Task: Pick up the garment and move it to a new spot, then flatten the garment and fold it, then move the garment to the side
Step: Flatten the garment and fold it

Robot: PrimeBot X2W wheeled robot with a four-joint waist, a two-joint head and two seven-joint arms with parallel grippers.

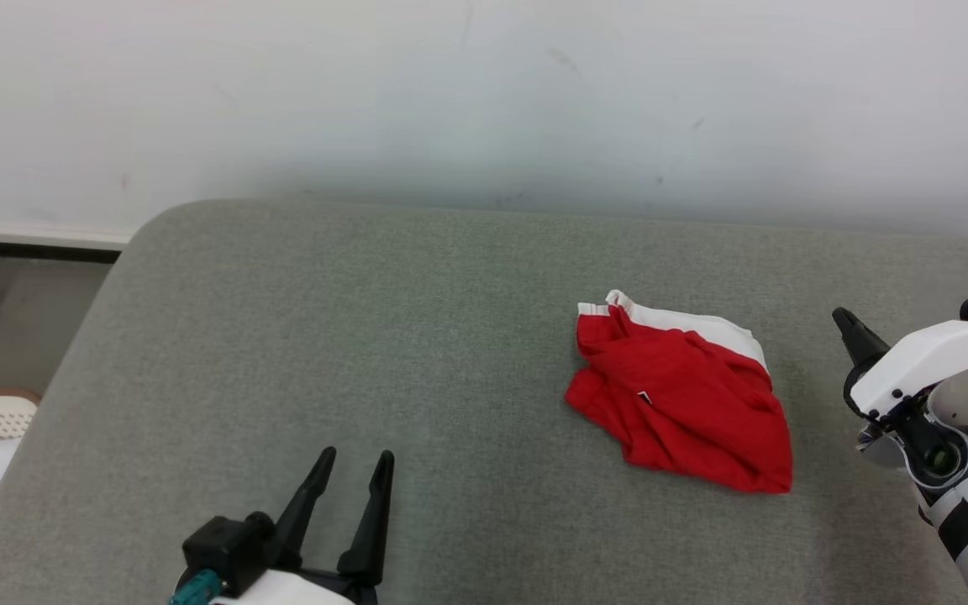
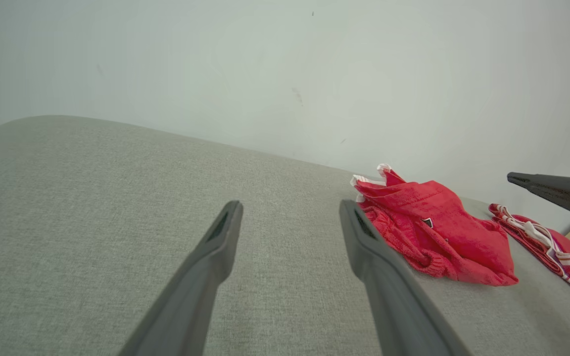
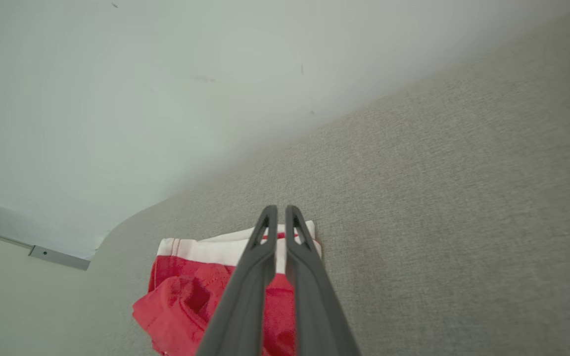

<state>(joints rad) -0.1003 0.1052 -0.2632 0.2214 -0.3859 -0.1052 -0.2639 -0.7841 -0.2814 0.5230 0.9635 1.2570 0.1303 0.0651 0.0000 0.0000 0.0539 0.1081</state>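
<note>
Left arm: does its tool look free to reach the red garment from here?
Probably yes. Bare grey surface lies between the open left tool and the red garment, and the right tool sits off the garment's other side, clear of that path.

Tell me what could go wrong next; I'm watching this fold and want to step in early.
The right tool has its fingers nearly together; reaching the crumpled red garment like that, it may shove cloth rather than pinch it. A second red garment lies close by and could get snagged.
</note>
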